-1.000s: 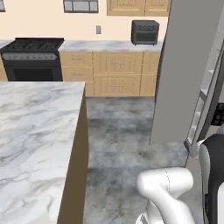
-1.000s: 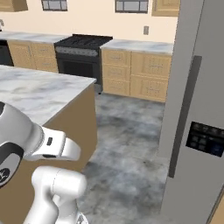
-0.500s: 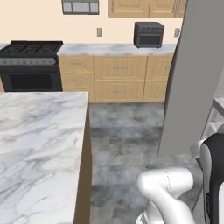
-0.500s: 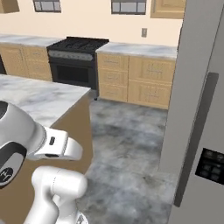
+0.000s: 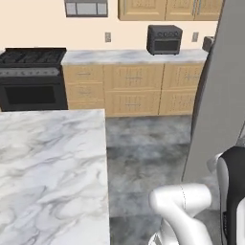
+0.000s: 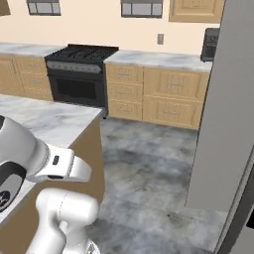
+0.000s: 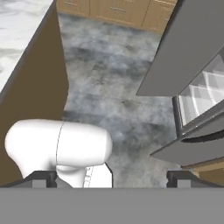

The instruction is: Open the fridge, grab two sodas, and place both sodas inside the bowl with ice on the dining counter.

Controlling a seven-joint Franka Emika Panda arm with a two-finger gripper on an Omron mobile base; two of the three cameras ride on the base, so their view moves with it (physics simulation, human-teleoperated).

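Observation:
The grey fridge (image 5: pixel 221 95) stands at the right edge of the left base view and rises at the right as a tall grey slab (image 6: pixel 224 124) in the right base view. In the hand view one fridge door (image 7: pixel 175 57) stands open, with white inner shelves (image 7: pixel 203 92) behind it. The marble-topped dining counter (image 5: pixel 48 177) lies to the left, with its corner (image 6: pixel 49 119) and its wood side (image 7: pixel 41 87) in the other views. My gripper (image 7: pixel 113 177) is open and holds nothing; its fingertips (image 7: pixel 43 177) stand far apart above the floor. The sodas and the bowl are out of view.
A black stove (image 5: pixel 32 79) and light wood wall cabinets (image 5: pixel 134 88) line the back wall, with a dark toaster oven (image 5: pixel 164 39) on their counter. Grey mottled floor (image 6: pixel 149 168) runs between the island and the fridge.
The whole picture has shifted because the base is driving: the fridge has slid toward the right edge and more of the back wall shows. The gripper stays open.

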